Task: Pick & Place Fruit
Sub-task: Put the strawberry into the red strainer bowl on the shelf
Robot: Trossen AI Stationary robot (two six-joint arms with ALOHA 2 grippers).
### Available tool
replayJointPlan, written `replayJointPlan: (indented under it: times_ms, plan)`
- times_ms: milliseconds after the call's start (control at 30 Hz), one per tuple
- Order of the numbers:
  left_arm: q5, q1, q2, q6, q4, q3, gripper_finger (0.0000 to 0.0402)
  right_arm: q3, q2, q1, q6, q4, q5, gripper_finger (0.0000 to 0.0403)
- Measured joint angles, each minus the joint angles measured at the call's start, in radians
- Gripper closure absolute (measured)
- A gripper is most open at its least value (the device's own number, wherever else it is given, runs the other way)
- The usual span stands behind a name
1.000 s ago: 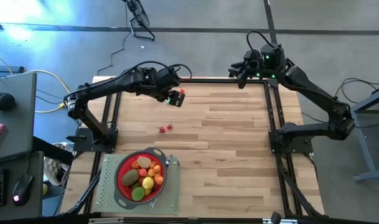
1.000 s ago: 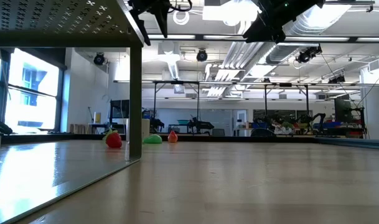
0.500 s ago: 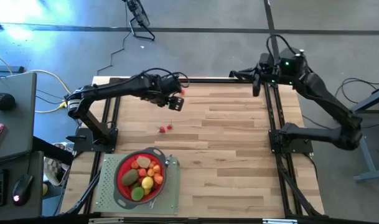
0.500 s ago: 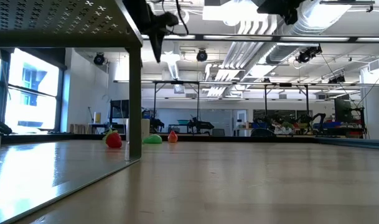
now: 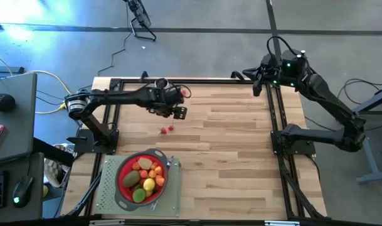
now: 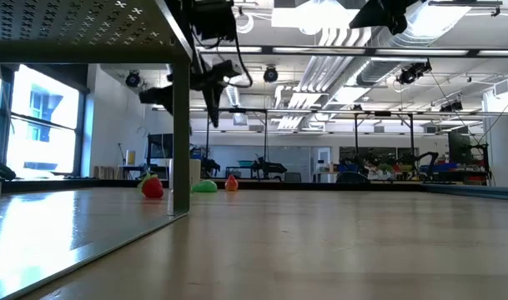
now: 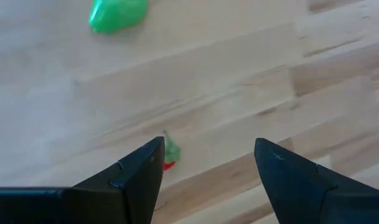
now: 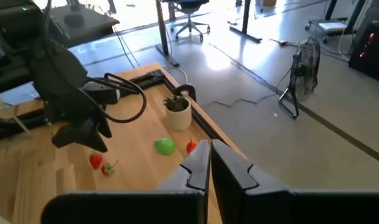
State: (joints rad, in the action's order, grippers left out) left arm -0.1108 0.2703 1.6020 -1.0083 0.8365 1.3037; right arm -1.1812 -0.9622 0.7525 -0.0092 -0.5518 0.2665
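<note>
Left gripper hovers over the desk upper left of centre in the high view, fingers apart, nothing held. Two small red fruits lie just below it on the desk. Most fruit sits in the red strainer at lower left. Right gripper waits at the desk's upper right edge, fingers together, empty.

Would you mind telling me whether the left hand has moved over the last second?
Yes. The left hand has come closer to the two red fruits lying on the table.
</note>
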Motion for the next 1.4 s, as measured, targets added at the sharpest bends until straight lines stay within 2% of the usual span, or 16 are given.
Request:
replayJointPlan:
  times_ms: [267,533,833,1200,1400]
  plan:
    - [-0.002,0.0,0.0,-0.093,-0.032,-0.147,0.0158,0.0,-0.004,0.0,-0.021,-0.021,-0.003,0.0395]
    - [-0.003,-0.002,0.0,-0.095,-0.177,-0.267,0.0158,0.0,-0.008,0.0,-0.02,-0.021,-0.003,0.0395]
    - [-0.033,-0.002,0.0,-0.04,-0.328,-0.311,0.0158,0.0,-0.008,0.0,-0.021,-0.015,-0.003,0.0395]
    - [-0.131,-0.002,0.0,-0.036,-0.398,-0.314,0.0158,0.0,-0.008,0.0,-0.015,0.008,-0.041,0.0398]
    - [-0.137,-0.001,0.0,-0.036,-0.401,-0.314,0.0158,0.0,-0.008,0.0,-0.014,0.006,-0.04,0.0399]
